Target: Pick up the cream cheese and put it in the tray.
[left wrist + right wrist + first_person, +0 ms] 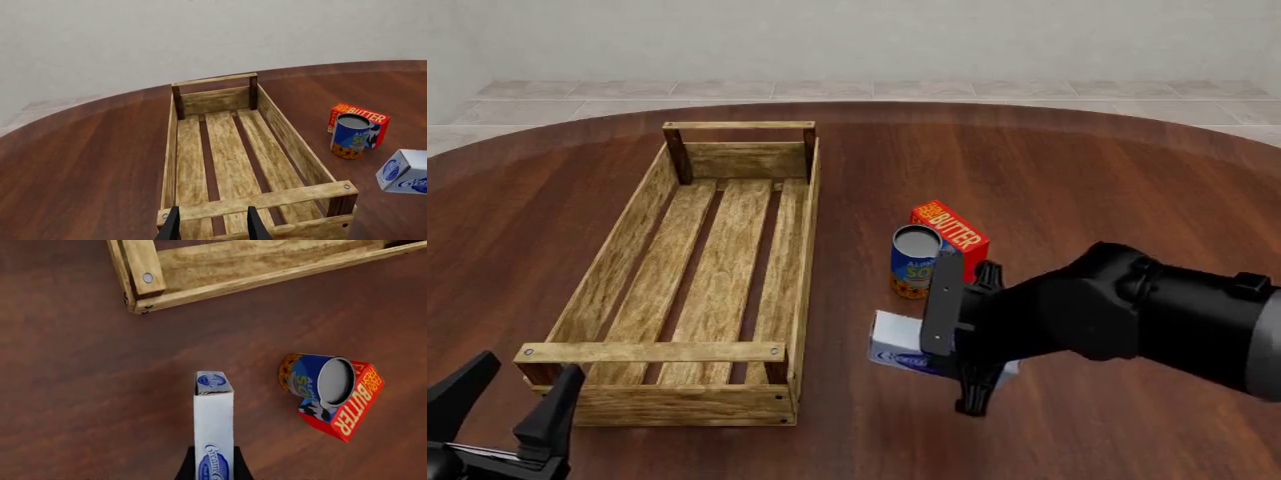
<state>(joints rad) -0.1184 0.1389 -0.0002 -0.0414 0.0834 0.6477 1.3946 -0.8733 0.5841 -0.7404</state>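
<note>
The cream cheese (897, 345) is a white and pale-blue box standing on a narrow edge on the table, right of the tray's near end. My right gripper (941, 360) is shut on it. In the right wrist view the box (213, 415) runs out from between the dark fingers (189, 467). I cannot tell if it is off the table. It also shows in the left wrist view (405, 171). The tray (805, 250) is a long, empty light-wood crate. My left gripper (510, 400) is open and empty just before the tray's near end bar (267, 200).
A blue can (914, 262) stands just beyond the cream cheese, with a red-orange butter box (954, 235) touching it behind. Both sit right of the tray. The round dark wood table (1094, 180) extends to the right and far side.
</note>
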